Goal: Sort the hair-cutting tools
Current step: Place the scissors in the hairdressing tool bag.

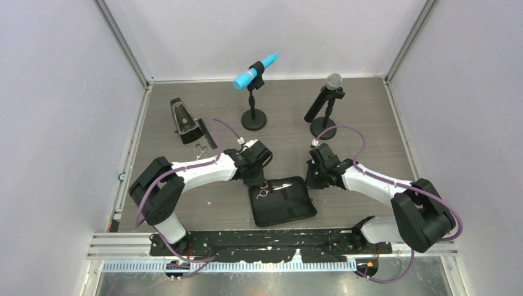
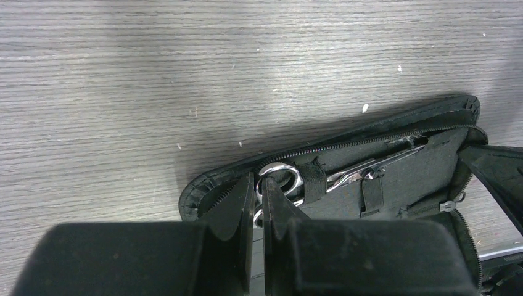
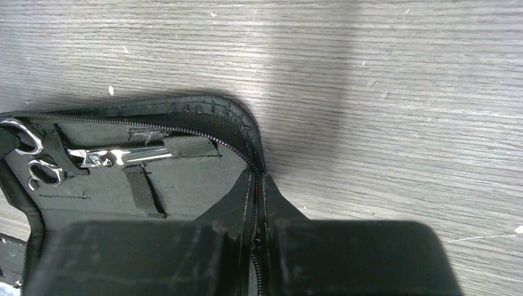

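Observation:
The black zip case (image 1: pixel 290 208) lies open near the table's front. One pair of silver scissors (image 1: pixel 266 189) sits under elastic straps inside it. My left gripper (image 1: pixel 258 181) is shut on a ring handle of these scissors (image 2: pixel 282 173), at the case's (image 2: pixel 401 185) left end. My right gripper (image 1: pixel 313 179) is shut on the case's zip edge (image 3: pixel 254 161) at its right end; the scissors (image 3: pixel 117 155) show to its left. A second pair of scissors (image 1: pixel 199 150) lies by the metronome, beside the long black comb (image 1: pixel 209 138). I see no hair clips.
The black metronome (image 1: pixel 184 120) stands at the back left. A blue microphone (image 1: pixel 254 71) on a stand and a black microphone (image 1: pixel 327 98) on a stand are at the back middle. Walls enclose the table on three sides.

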Robot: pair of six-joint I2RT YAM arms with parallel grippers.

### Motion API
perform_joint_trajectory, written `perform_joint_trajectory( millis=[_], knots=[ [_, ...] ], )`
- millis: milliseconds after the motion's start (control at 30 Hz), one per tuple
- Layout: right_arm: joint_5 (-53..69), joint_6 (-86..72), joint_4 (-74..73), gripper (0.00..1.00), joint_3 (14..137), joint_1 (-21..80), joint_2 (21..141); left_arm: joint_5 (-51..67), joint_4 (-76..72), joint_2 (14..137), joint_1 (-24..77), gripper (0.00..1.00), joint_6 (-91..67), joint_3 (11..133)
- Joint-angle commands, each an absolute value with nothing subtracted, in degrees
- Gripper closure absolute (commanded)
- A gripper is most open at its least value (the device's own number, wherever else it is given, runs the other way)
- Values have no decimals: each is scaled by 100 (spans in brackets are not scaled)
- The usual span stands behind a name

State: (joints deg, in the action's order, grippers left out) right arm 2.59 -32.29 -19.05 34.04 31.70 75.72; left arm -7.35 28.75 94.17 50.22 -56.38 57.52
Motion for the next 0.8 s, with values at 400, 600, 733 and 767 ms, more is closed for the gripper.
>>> perform_joint_trajectory(
  millis=[400, 600, 733, 767],
  knots=[
    [397, -3357, -1452, 95, 3325, 3276, 7641, -351, 1859, 9011, 5124, 72, -5681, 5569],
    [174, -3030, -1634, 95, 3431, 3278, 7555, -1159, 2673, 8162, 5072, 42, -4816, 5432],
    [149, -2645, -1699, 95, 3542, 3278, 7518, -1362, 2847, 7782, 5065, 32, -4003, 5291],
    [149, -2531, -1702, 95, 3606, 3278, 7551, -1303, 2848, 7796, 5063, 32, -3845, 5269]
  ],
)
